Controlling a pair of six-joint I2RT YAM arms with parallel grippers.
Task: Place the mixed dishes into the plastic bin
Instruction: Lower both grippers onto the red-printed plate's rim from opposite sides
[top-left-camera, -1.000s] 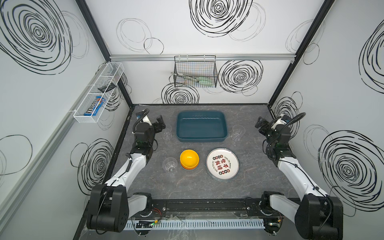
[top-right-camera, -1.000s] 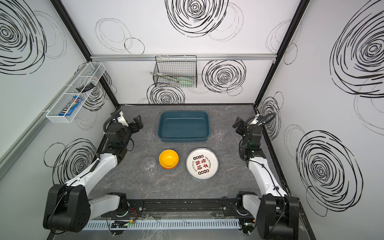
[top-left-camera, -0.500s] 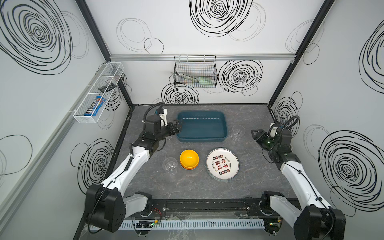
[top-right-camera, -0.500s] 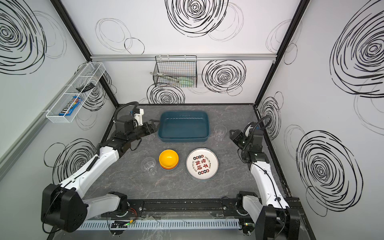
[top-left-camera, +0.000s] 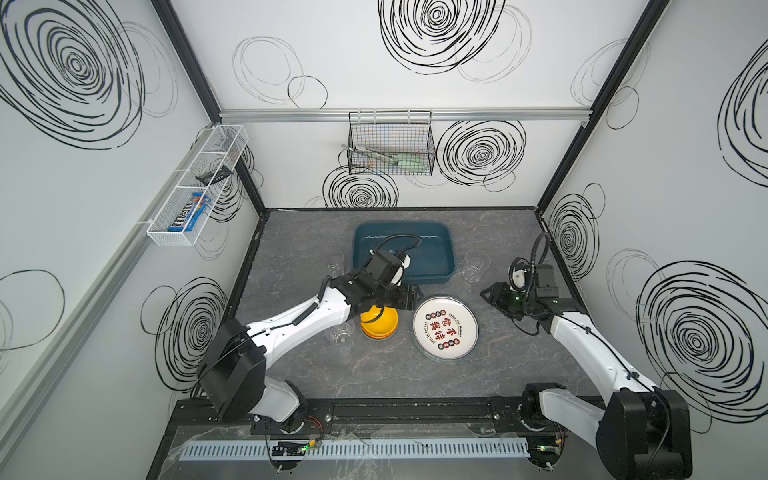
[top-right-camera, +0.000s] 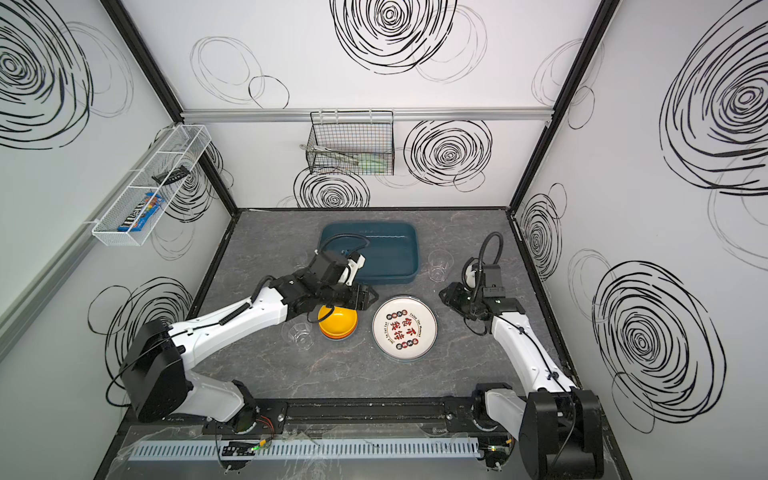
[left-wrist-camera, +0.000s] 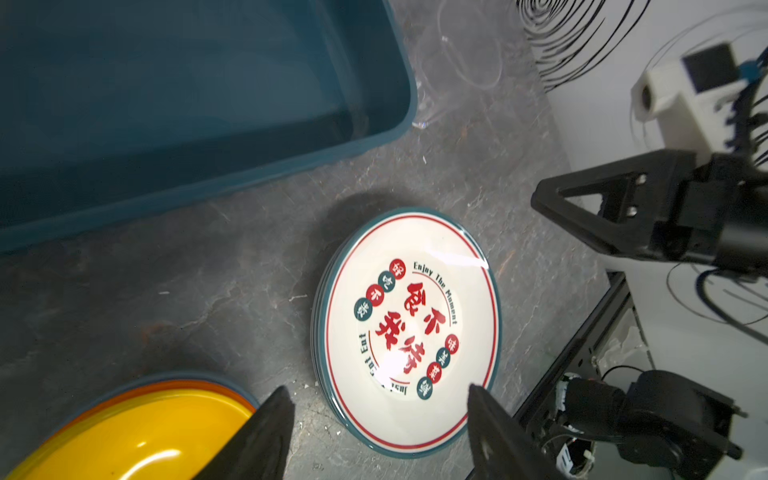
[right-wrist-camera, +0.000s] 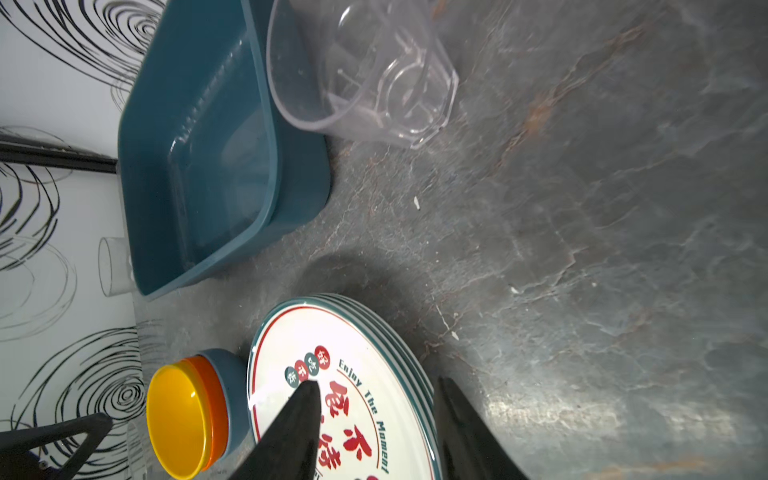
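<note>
Both arms have swung in from the back corners toward the dishes. Left claw (left-wrist-camera: 378, 395) hangs open and empty between the nested yellow, orange and blue round bowls (top-left-camera: 380, 324) and the stacked white printed round plates (top-left-camera: 445, 328). Right claw (right-wrist-camera: 376, 384) has its jaws apart, empty, near the plates' rim. Dark teal rectangular plastic bin (top-left-camera: 436, 277) is empty: nothing placed, all left. Count on the grey tabletop (top-left-camera: 374, 374): three bowls, three clear faceted tumblers (top-left-camera: 474, 266), roughly four plates by rims.

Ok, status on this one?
Left tool open, empty, between bowl stack and plate stack. Right tool open, empty, beside plate stack. Plastic bin empty. Nothing blocking.
</note>
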